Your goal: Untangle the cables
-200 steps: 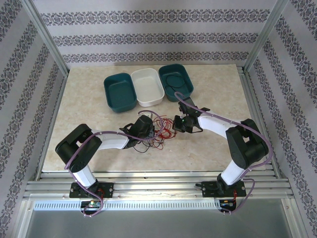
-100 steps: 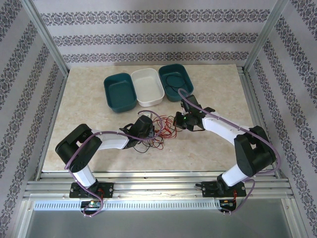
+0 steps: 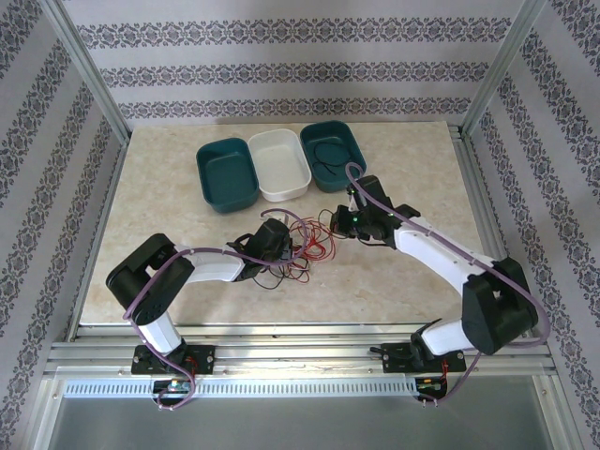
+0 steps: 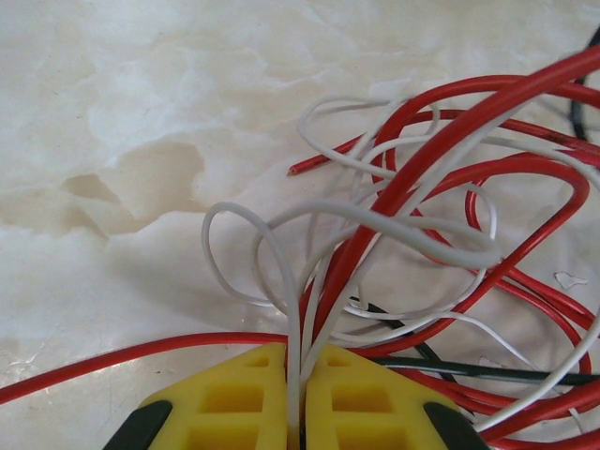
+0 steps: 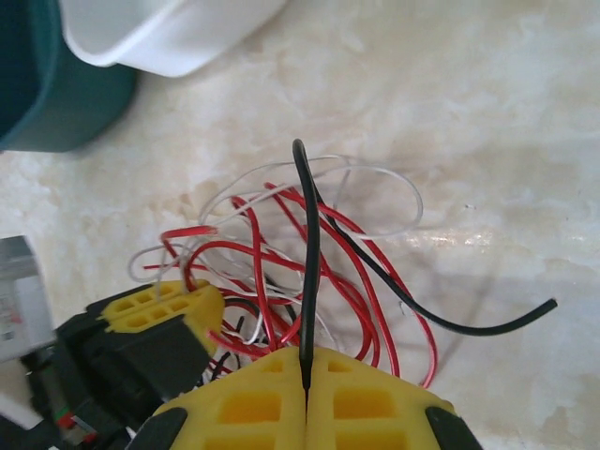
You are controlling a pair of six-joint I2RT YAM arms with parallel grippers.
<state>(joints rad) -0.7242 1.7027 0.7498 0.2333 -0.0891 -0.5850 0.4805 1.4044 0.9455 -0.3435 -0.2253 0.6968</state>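
The cables (image 3: 305, 246) lie as a tangle of thin red, white and black wires on the table between my two grippers. My left gripper (image 3: 287, 247) sits at the tangle's left side. Its yellow fingers (image 4: 234, 403) are shut on a few white and red strands (image 4: 302, 337) that fan out into loops (image 4: 412, 216). My right gripper (image 3: 336, 226) is at the tangle's right side, shut on a single black cable (image 5: 311, 253). That cable rises from the jaws, bends over and trails off right to a free end (image 5: 548, 304). The left gripper's yellow fingers (image 5: 159, 305) show beside the tangle.
At the back of the table stand three bins in a row: a teal bin (image 3: 208, 184), a white bin (image 3: 302, 173) and a second teal bin (image 3: 358, 155) with a dark loop inside. The white bin (image 5: 178, 42) and a teal bin (image 5: 47, 103) lie just beyond the tangle.
My right gripper has risen with the black cable. The left arm has stayed still.
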